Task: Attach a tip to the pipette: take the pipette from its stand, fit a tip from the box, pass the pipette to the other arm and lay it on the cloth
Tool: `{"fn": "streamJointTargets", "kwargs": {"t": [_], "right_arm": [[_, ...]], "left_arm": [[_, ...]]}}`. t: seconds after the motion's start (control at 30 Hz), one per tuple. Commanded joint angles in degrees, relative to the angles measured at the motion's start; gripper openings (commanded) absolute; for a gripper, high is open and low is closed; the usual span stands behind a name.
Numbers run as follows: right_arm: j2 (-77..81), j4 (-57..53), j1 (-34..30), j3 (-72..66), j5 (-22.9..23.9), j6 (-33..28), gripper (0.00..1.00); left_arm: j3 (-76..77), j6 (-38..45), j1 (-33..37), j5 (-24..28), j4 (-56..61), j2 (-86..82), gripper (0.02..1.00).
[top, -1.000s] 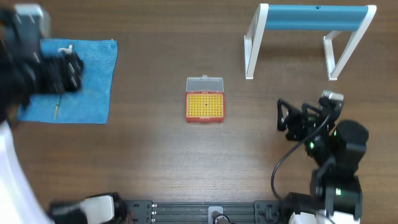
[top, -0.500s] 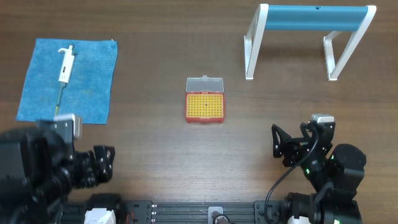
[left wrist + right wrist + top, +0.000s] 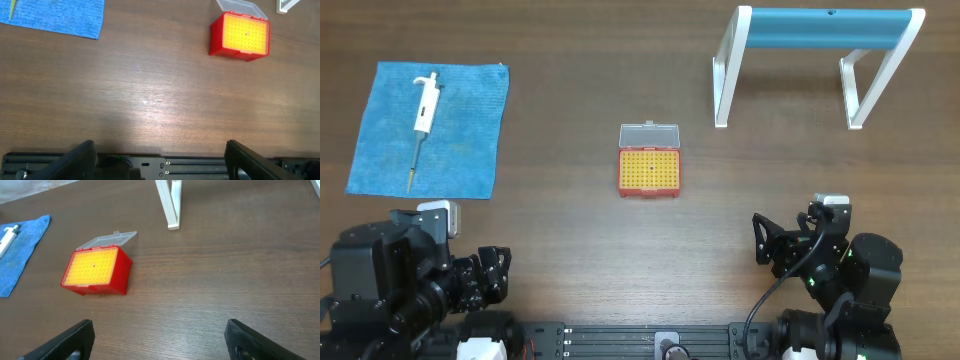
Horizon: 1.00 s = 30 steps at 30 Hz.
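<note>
The white pipette [image 3: 424,104] lies on the blue cloth [image 3: 470,120] at the far left, its yellow tip pointing toward the near edge. Neither gripper touches it. The red tip box [image 3: 650,172] sits mid-table with its clear lid open and yellow tips showing. My left gripper [image 3: 485,278] is drawn back near the table's front left, open and holding nothing; its wrist view shows the tip box [image 3: 241,35] and a cloth corner [image 3: 55,17]. My right gripper [image 3: 767,243] sits at the front right, open and holding nothing, facing the tip box [image 3: 97,270].
The white-legged stand with a blue bar [image 3: 820,30] is at the back right and holds no pipette; one leg [image 3: 170,205] shows in the right wrist view. Bare brown tabletop lies between the box and both arms.
My left arm has pulled back from over the cloth to the front edge, leaving the pipette lying on the cloth. The right arm has drawn back slightly toward its base.
</note>
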Motion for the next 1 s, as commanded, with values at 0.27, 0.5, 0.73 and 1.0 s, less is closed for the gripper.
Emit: {"fn": "streamJointTargets", "kwargs": {"t": [0.27, 0.5, 0.73, 1.0], "right_arm": [[-0.52, 0.02, 0.33, 0.09, 0.11, -1.05, 0.847], [-0.52, 0.04, 0.33, 0.09, 0.11, -1.05, 0.847], [-0.52, 0.04, 0.33, 0.09, 0.11, -1.05, 0.847], [-0.52, 0.04, 0.33, 0.09, 0.11, -1.05, 0.849]], "left_arm": [[-0.33, -0.31, -0.20, 0.44, 0.37, -0.31, 0.825], [-0.33, 0.15, -0.28, -1.79, 0.15, -0.42, 0.827], [-4.31, 0.13, -0.31, 0.09, 29.05, -2.29, 0.827], [-32.35, 0.13, -1.73, 1.90, 78.64, -14.97, 0.825]]}}
